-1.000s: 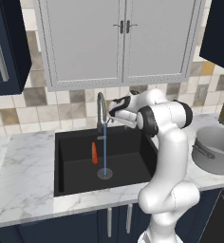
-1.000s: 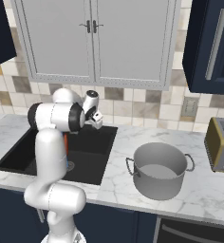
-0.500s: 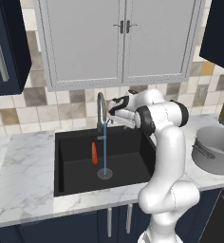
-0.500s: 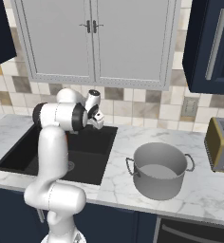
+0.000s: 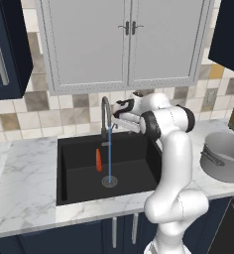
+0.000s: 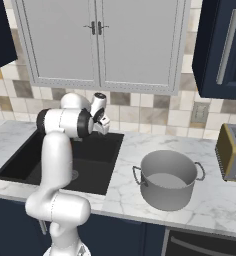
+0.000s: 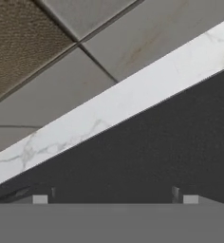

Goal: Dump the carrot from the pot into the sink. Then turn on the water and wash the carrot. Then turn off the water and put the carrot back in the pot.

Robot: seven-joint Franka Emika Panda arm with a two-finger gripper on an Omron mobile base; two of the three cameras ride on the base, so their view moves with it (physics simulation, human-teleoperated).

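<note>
We see pale grey double cabinet doors (image 5: 126,44) above a backsplash of beige, grey and brown tiles (image 5: 37,101), dark navy cabinets (image 6: 222,47) flanking them, a white marble counter (image 6: 215,200), and a toaster (image 6: 233,152) at right.

White arm rising from base, bending at elbow high, forearm reaching forward and toward robot's left. Wrist turning hand sideways. Gripper (image 5: 116,110) hanging level with shoulder-high joint, pointing left in left base view; in right base view gripper (image 6: 103,126) showing beside dark joint, angling down and forward. In hand view, two finger tips (image 7: 40,198) sitting far apart at bottom edge, jaws standing wide, nothing between them. Dark joint bands showing at elbow and wrist.
</note>
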